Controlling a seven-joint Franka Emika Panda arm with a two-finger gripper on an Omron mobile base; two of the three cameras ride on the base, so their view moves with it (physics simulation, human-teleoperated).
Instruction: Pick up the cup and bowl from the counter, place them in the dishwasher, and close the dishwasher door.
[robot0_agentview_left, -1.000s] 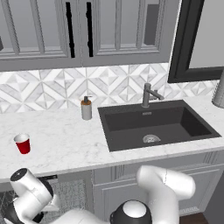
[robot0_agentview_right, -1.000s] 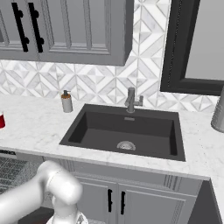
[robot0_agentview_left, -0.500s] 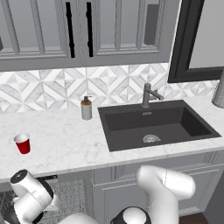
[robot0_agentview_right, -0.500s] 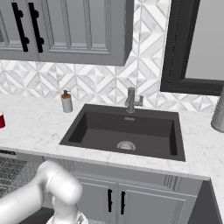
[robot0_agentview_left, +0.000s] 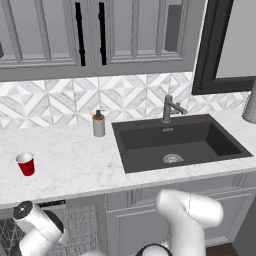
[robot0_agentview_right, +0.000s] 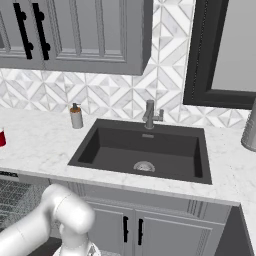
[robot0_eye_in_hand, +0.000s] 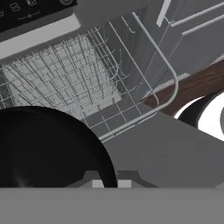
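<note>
Bowl: black bowl (robot0_eye_in_hand: 48, 148) sits right at the gripper (robot0_eye_in_hand: 109, 183), lower left of the hand view, rim at the fingertips; looks gripped by its edge, held over the open dishwasher.
Gripper: clenched, apparently pinching the bowl's rim; contact itself is cut off at the bottom of the hand view, so the hold is a judgement.
Dishwasher: open, wire rack (robot0_eye_in_hand: 65, 83) straight ahead of the gripper, past the bowl; dark control strip (robot0_eye_in_hand: 30, 11) above it. From the left base view the rack (robot0_agentview_left: 80, 225) shows under the bench's front edge, at its left end.
Door: lowered grey panel (robot0_eye_in_hand: 166, 153) lies beneath the gripper, not yet closed.
Cup: red cup (robot0_agentview_left: 26, 164) upright on the bench (robot0_agentview_left: 75, 160) near its left end, well apart from the arm, up and behind the gripper.
Other: soap bottle (robot0_agentview_left: 99, 124) at the back edge, just left of the sink (robot0_agentview_left: 175, 142).
Key relation: rack lies forward and below the bowl; likely next is lowering the bowl into it, then going up for the cup.
Risk: rim grip is thin, bowl may tip on release.
</note>
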